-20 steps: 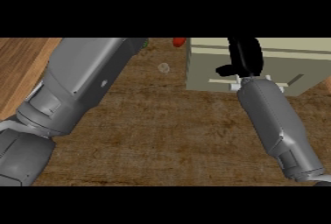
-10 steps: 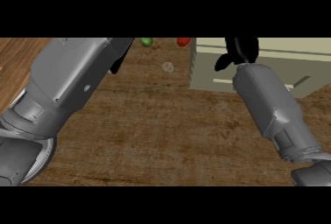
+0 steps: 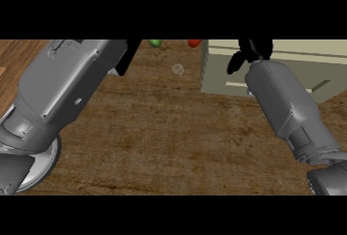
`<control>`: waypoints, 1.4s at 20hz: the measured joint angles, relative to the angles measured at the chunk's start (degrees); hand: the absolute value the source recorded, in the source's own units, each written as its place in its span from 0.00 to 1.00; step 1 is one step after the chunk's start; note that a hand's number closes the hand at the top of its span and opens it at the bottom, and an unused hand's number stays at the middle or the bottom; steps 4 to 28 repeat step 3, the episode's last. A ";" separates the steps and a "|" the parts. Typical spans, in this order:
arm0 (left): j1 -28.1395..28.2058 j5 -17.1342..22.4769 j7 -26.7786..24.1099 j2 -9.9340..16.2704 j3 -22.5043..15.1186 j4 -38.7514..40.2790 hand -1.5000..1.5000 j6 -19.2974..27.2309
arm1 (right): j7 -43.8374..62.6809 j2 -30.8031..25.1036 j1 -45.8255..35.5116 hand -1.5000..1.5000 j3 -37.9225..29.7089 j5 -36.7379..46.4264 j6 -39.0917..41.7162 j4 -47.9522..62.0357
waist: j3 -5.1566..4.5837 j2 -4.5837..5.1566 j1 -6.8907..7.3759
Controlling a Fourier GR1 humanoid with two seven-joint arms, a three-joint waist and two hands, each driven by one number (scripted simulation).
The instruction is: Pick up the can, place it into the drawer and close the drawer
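No can shows clearly in the head view. A beige drawer unit (image 3: 284, 69) stands at the upper right on the wooden counter (image 3: 176, 137). My right hand (image 3: 249, 51) is over the unit's near top edge, partly cut off by the view's top. My right forearm (image 3: 291, 110) runs down to the lower right. Only a black sliver of my left hand (image 3: 129, 57) shows beyond the large grey left forearm (image 3: 61, 92) at the upper left. A small red thing (image 3: 194, 43) and a small green thing (image 3: 155, 42) lie at the top edge between the hands.
A faint pale round mark (image 3: 177, 69) lies on the counter left of the drawer unit. A lighter wooden strip (image 3: 13, 69) runs along the far left. The drawer unit's front shows a dark slanted handle (image 3: 324, 85).
The right arm has pushed farther up the view. The right hand has risen slightly over the unit's top edge. The green thing has come more fully into sight.
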 measured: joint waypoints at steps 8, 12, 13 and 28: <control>1.27 -0.10 0.74 1.18 -0.12 -2.02 0.00 -0.39 | -2.68 0.04 -0.41 0.00 -1.45 -1.36 0.01 0.59 | 0.03 0.15 -0.09; 1.27 -0.10 0.74 1.18 -0.12 -2.02 0.00 -0.39 | -2.68 0.04 -0.41 0.00 -1.45 -1.36 0.01 0.59 | 0.03 0.15 -0.09; 1.27 -0.10 0.74 1.18 -0.12 -2.02 0.00 -0.39 | -2.68 0.04 -0.41 0.00 -1.45 -1.36 0.01 0.59 | 0.03 0.15 -0.09; 1.27 -0.10 0.74 1.18 -0.12 -2.02 0.00 -0.39 | -2.68 0.04 -0.41 0.00 -1.45 -1.36 0.01 0.59 | 0.03 0.15 -0.09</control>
